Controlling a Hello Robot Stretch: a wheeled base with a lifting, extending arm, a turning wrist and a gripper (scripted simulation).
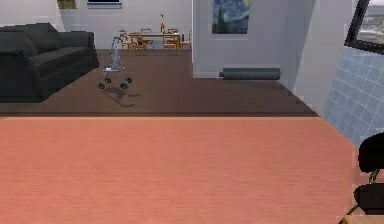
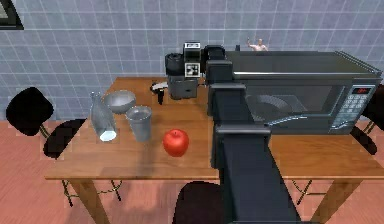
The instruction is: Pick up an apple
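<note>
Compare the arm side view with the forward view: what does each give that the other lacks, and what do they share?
Arm side view: a wooden table carrying a red apple, a microwave, a glass bottle, a bowl and a metal cup, with the robot's arm out above it. Forward view: a black sofa, a walker, a far dining table, a wall painting and a dark roll on the floor. Shared: the blue tiled wall, the reddish floor, and probably the same black chair.

Blue tiled wall, wooden table, black sofa.
</note>
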